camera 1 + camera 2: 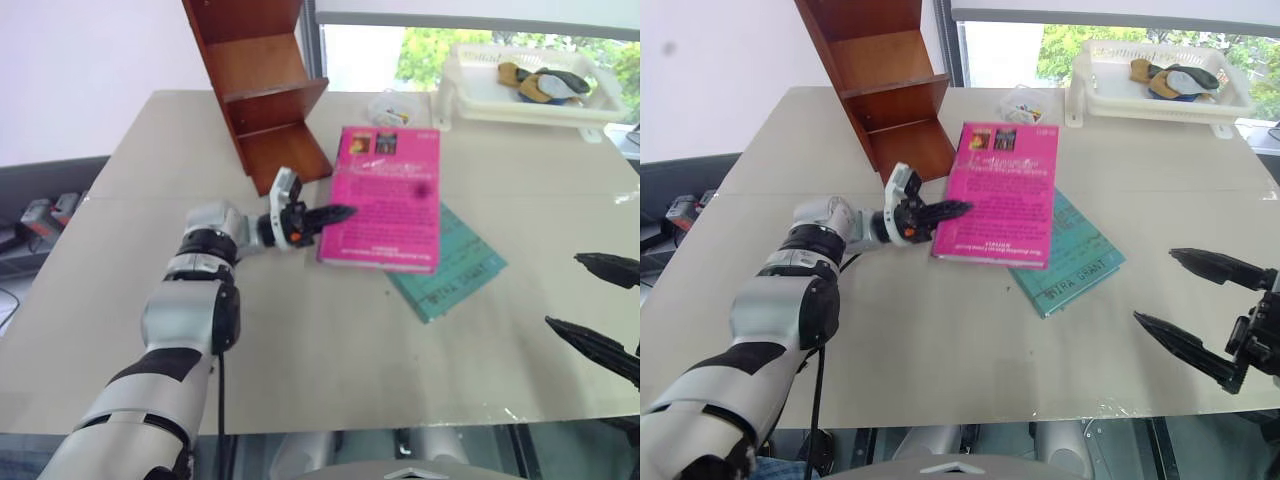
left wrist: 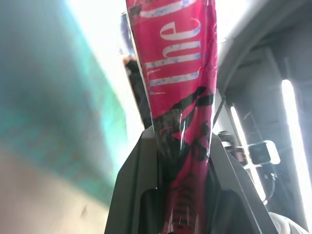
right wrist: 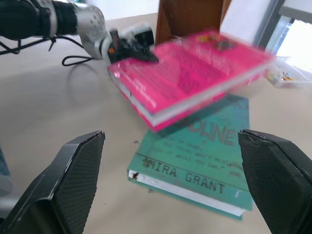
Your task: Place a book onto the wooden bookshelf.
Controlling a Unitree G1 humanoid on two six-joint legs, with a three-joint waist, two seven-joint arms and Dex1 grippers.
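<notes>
The bright pink book (image 1: pixel 385 200) is raised on its left side, tilted above a teal book (image 1: pixel 455 265) on the table. My left gripper (image 1: pixel 335 215) reaches in from the left and is shut on the pink book's left edge. In the left wrist view the book (image 2: pixel 178 73) is pinched between the two fingers (image 2: pixel 131 190). From the right wrist, the book (image 3: pixel 190 78) hangs clear of the teal book (image 3: pixel 204 161). The wooden bookshelf (image 1: pixel 265 90) stands at the table's far left, just behind the gripper. My right gripper (image 1: pixel 565 291) hovers open at the right edge, holding nothing.
A white plastic basket (image 1: pixel 530 95) with several items sits at the far right corner. A small clear bag (image 1: pixel 388 108) lies between the bookshelf and the basket. The beige table (image 1: pixel 330 360) stretches bare toward the front edge.
</notes>
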